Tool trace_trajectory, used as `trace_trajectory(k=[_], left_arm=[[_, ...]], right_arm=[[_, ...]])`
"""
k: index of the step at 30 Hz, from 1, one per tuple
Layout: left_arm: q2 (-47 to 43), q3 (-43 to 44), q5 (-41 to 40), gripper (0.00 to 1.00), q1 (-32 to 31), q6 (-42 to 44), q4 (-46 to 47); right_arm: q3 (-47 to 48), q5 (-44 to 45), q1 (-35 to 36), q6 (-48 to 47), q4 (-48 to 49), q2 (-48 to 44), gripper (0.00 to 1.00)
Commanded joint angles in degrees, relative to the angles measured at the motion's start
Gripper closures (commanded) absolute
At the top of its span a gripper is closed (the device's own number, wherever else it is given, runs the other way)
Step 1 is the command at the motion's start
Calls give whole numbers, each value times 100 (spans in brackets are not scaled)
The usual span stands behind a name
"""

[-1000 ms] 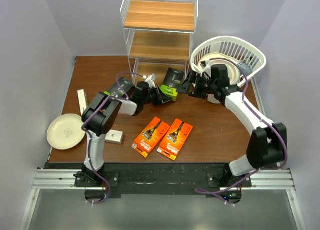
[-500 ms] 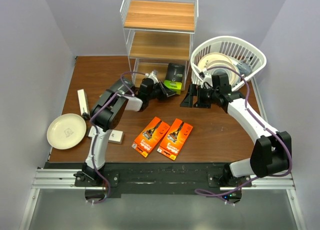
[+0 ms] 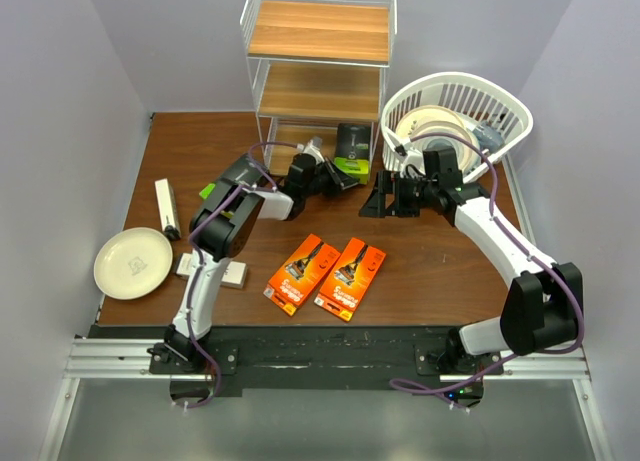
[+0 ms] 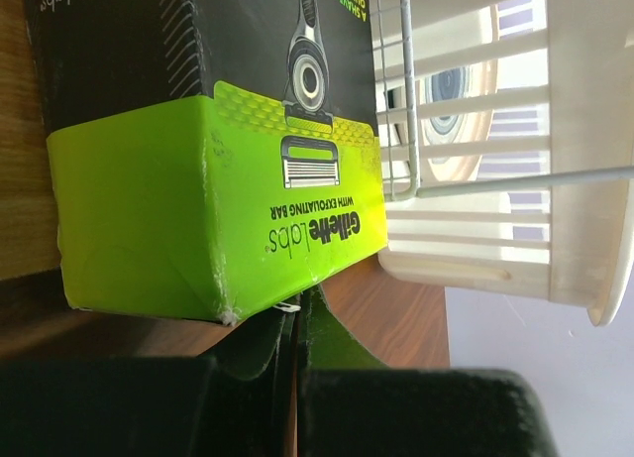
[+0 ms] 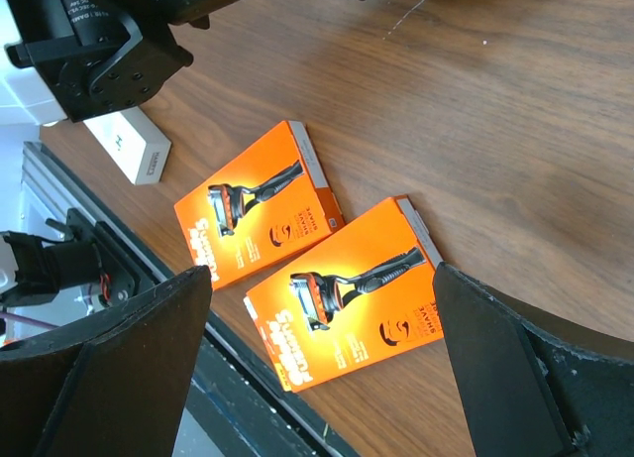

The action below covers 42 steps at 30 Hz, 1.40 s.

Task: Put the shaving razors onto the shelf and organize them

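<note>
The shelf [image 3: 318, 31] stands at the back centre. One black box with a lime-green end [image 3: 350, 144] lies at the shelf's foot, lime end toward me. My left gripper [image 3: 338, 178] is shut, its tips against that lime end [image 4: 218, 209]; in the left wrist view the left gripper [image 4: 297, 303] shows both fingers pressed together. A green corner of a second box [image 3: 207, 191] peeks from under the left arm. Two orange cards [image 3: 303, 273] [image 3: 350, 278] lie side by side at the front centre. My right gripper [image 3: 380, 198] is open and empty, above the cards [image 5: 260, 201] [image 5: 347, 288]. One white box [image 3: 165, 206] lies at the left.
A white slotted basket [image 3: 455, 83] holding cream plates stands at the back right, close to the shelf's wire [image 4: 406, 90]. A cream plate [image 3: 132, 263] sits at the front left. A second white box [image 3: 225, 273] lies partly under the left arm.
My left gripper has pushed the black box away from me toward the shelf's foot. My right gripper moved a little toward me, then stayed still.
</note>
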Motion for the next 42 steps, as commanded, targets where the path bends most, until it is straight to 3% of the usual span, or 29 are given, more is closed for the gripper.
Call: trace_trajectory(k=[1,6,8,9,10,12,15,16,19,24,26,32,37,42], left_arm=[[89,368,-216,98,-15,-33,229],[142,500,-242,95,-15,29,255],[107,474,-181,89,-15,38,255],[89,396,-154,84,-6,38,264],[2,334,-128,72,-6,38,256],[-165,19,30,62,20,38,221],[-718,-534,390,34,160,99,-33],[-1111,-711,478,30,291,160,-148],[-2036,-1405,802,27,642,625,-560],[-3388,-1995,1524,27,1302,1872,-2334],[-3733,-1996,1367,25,1697,2809,-3211],[-4025,-1347,594,23,3042,4167,-4629],[-3639,-1310,-232,22,3606,4450,-4167],[-3015,-1047,-190,24,3650,4652,-3761]], right_arm=[[84,-106,9,-106,131,24,1],[93,-89,0,-141,96,24,1],[119,-71,0,-185,60,24,1],[119,-62,18,-220,34,33,1],[128,-71,0,-229,43,41,1],[154,-80,0,-264,25,76,1],[268,-106,0,-352,16,138,1],[321,-106,9,-379,8,147,1],[383,-185,9,-440,69,199,1],[347,-221,158,-388,463,244,1],[356,-159,394,-327,666,270,3],[558,184,1290,-152,1378,656,3],[945,473,1661,314,1949,1288,3],[1471,676,1933,1184,2450,2166,4]])
